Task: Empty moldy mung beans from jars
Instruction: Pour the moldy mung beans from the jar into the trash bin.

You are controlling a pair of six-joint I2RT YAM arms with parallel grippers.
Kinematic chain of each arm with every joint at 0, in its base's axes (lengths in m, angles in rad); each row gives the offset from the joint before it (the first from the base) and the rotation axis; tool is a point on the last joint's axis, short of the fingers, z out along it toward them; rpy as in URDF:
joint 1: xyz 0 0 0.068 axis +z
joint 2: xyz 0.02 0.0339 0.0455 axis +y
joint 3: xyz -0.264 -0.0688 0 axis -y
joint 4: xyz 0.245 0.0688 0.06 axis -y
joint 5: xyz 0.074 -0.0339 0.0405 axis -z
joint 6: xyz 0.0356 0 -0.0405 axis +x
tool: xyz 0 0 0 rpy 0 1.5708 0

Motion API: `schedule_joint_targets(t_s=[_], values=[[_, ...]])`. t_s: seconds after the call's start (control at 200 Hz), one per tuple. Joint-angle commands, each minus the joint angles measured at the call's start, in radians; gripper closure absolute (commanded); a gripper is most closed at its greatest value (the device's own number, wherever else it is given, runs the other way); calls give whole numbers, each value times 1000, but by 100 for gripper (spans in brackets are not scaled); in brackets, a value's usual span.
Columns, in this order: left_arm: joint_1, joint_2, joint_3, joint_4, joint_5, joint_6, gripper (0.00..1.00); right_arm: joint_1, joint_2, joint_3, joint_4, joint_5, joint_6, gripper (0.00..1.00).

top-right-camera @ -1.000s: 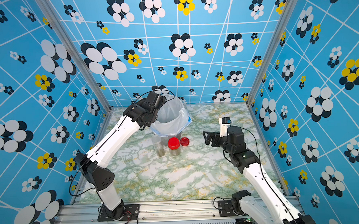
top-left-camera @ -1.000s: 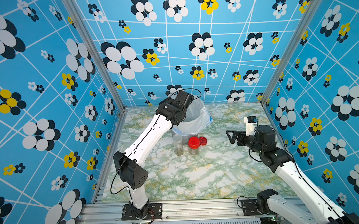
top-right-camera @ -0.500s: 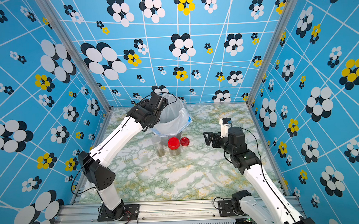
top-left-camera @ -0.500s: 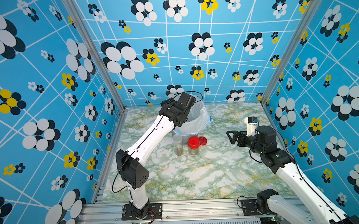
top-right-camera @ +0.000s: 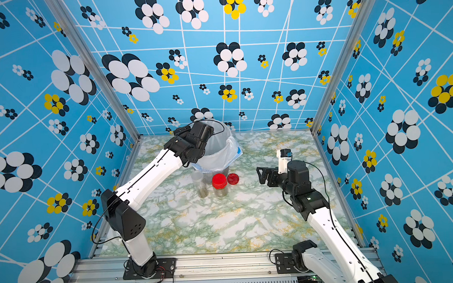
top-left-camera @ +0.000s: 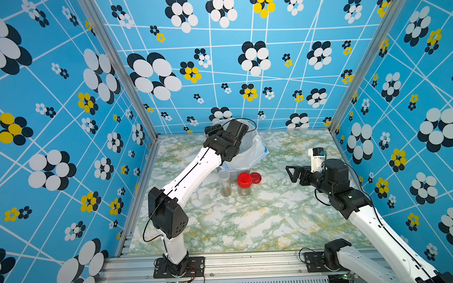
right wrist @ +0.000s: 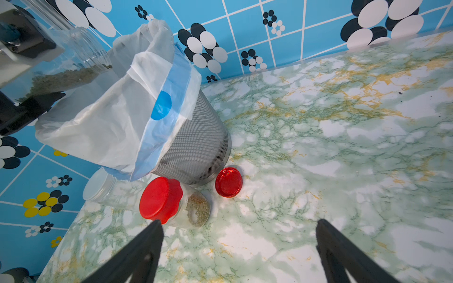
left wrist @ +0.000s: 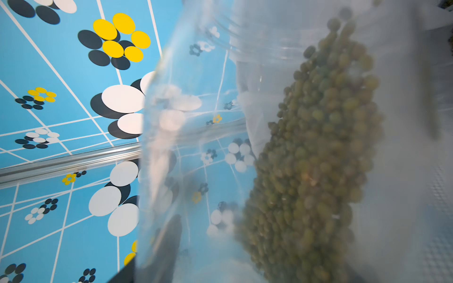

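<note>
My left gripper point(top-left-camera: 214, 129) is shut on an open clear jar point(right wrist: 71, 54), held tilted with its mouth over the lined bucket point(right wrist: 196, 142). In the left wrist view the jar point(left wrist: 196, 147) fills the frame, with mung beans point(left wrist: 318, 159) heaped along its lower side and a dark finger point(left wrist: 169, 245) showing through the wall. In both top views my wrist hides that jar. Two more jars stand in front of the bucket, one with a clear lid point(top-left-camera: 224, 183) and one with a red lid point(top-left-camera: 244, 184). My right gripper point(top-left-camera: 291, 173) hangs open, right of them and holding nothing.
A loose red lid point(top-left-camera: 256, 177) lies on the marble table point(top-left-camera: 250, 220) beside the red-lidded jar. The bucket's white bag point(top-left-camera: 252, 149) drapes over its rim towards the jars. Patterned blue walls close in the left, back and right sides.
My left gripper has turned slightly in place, keeping the jar over the bucket. The right arm and the standing jars have not moved.
</note>
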Motion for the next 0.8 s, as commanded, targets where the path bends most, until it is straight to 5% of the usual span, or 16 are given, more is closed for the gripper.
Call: schedule_joint_targets(t_s=[0.0, 0.355, 0.67, 0.794], values=[[-7, -16, -11, 75, -43, 51, 50, -4, -10, -6, -24, 7, -15, 1], [-16, -2, -18, 123, -71, 116, 50, -3, -5, 6, -35, -14, -16, 1], [-17, -28, -112, 395, -117, 369, 50, -5, -9, -6, -34, -8, -11, 1], [-21, -43, -119, 404, -111, 375, 50, -4, -5, -7, -28, -11, -10, 1]])
